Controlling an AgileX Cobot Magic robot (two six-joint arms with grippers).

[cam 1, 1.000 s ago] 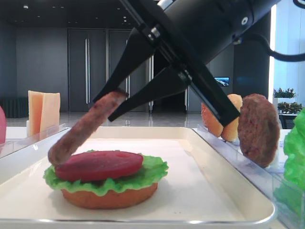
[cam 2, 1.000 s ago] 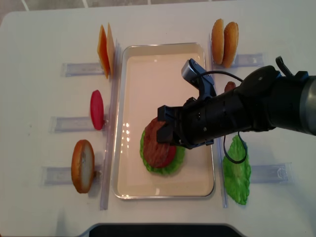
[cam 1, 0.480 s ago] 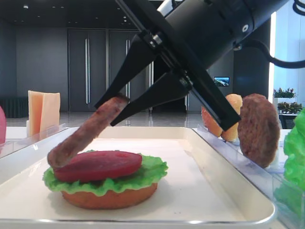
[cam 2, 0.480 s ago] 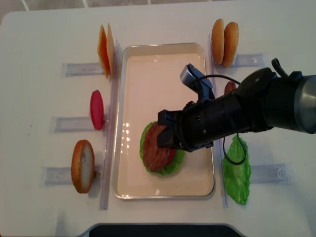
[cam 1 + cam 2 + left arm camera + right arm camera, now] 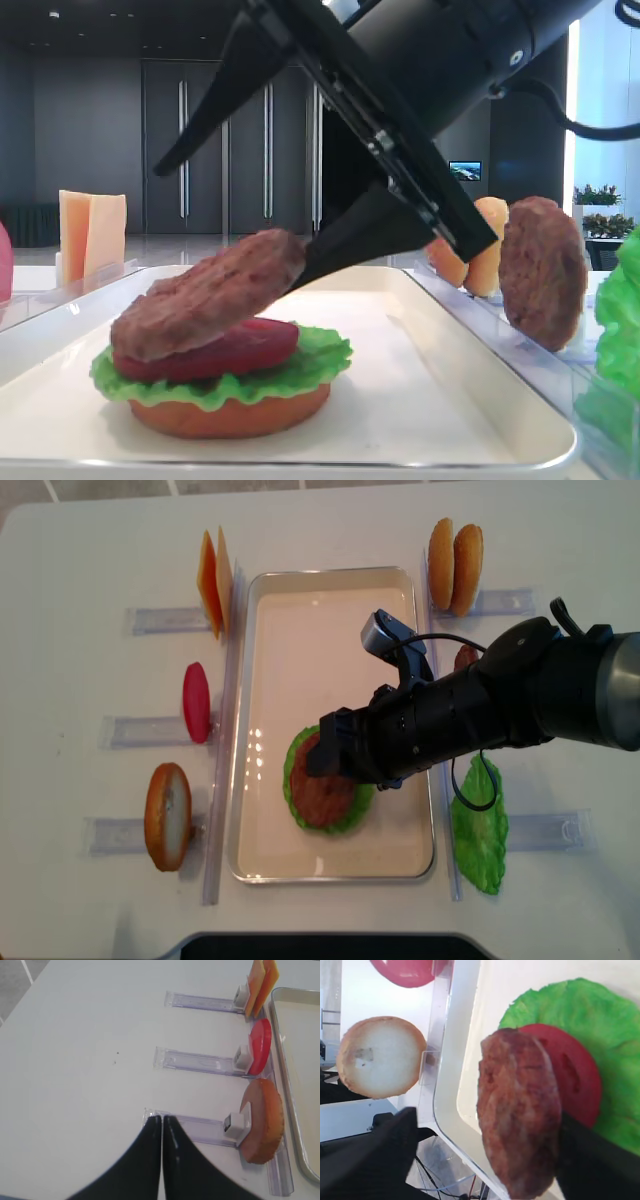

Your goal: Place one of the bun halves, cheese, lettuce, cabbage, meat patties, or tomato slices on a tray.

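Observation:
A brown meat patty [image 5: 205, 295] lies tilted on a red tomato slice [image 5: 250, 348], over lettuce [image 5: 320, 352] and a bun half [image 5: 230, 415] in the white tray [image 5: 470, 400]. My right gripper [image 5: 230, 225] is open, its jaws wide apart. One finger is high above the patty and the other touches its raised edge. From the right wrist, the patty [image 5: 520, 1115] sits between the two black fingers [image 5: 375, 1155], partly covering the tomato slice [image 5: 577, 1082]. My left gripper [image 5: 162, 1121] is shut and empty over the table, left of the racks.
Clear racks flank the tray [image 5: 260, 680]: cheese [image 5: 212, 580], a tomato slice [image 5: 196, 702] and a bun half [image 5: 167, 815] on the left. On the right are two bun halves [image 5: 455, 552] and another patty [image 5: 542, 270]. A lettuce leaf [image 5: 480, 825] lies at the right.
The right gripper's jaws have spread wide and let go of the patty. The patty has dropped from steeply tilted to lying flatter on the tomato slice.

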